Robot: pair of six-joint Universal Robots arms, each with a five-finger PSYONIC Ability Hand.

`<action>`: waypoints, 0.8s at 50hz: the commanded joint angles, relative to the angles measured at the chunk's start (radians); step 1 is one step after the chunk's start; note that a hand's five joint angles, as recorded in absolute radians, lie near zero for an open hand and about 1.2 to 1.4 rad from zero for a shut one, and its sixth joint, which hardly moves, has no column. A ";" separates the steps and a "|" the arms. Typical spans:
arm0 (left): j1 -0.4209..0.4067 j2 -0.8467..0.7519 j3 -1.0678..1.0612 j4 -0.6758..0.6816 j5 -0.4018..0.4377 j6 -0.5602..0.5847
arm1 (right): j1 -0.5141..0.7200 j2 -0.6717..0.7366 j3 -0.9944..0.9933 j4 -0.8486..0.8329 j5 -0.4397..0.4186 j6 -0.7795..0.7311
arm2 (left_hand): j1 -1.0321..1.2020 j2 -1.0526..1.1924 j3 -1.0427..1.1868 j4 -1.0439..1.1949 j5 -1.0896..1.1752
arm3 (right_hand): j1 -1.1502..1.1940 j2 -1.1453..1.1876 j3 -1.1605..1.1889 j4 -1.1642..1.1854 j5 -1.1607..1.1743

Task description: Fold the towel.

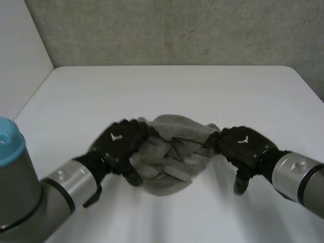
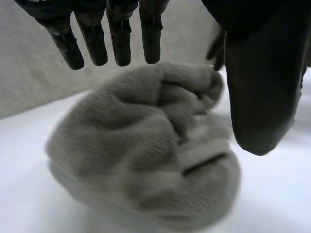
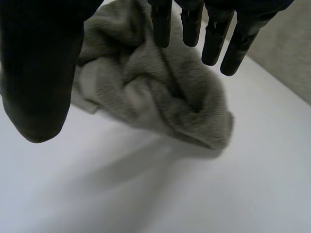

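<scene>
Black straight-fingered hands [image 1: 119, 142] [image 1: 244, 147] beside towel [image 1: 174, 154]

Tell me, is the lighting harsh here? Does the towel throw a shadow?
Head view: soft, even light, no glare on the white table. Left wrist view: the towel leaves only a faint shadow under its edge. Right wrist view: shade gathers in its folds.

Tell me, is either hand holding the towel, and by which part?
Nothing is held. The left hand and the right hand sit open, fingers straight, at opposite sides of the crumpled towel.
</scene>
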 commanded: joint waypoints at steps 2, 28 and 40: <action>-0.061 -0.126 0.025 0.002 -0.008 0.011 | 0.059 0.112 -0.019 -0.064 -0.004 -0.029 | 0.031 0.018 -0.051 -0.059 0.007 | -0.046 -0.047 -0.042 -0.076 -0.040; -0.070 -0.446 0.294 0.066 -0.228 0.013 | 0.154 0.494 -0.246 -0.397 0.269 0.053 | 0.004 -0.009 -0.051 -0.059 -0.020 | 0.227 0.226 -0.042 -0.076 0.233; -0.075 -0.479 0.335 0.057 -0.173 0.068 | 0.173 0.455 -0.233 -0.417 0.201 0.051 | 1.081 1.068 -0.051 -0.059 1.057 | 1.157 1.156 -0.042 -0.076 1.163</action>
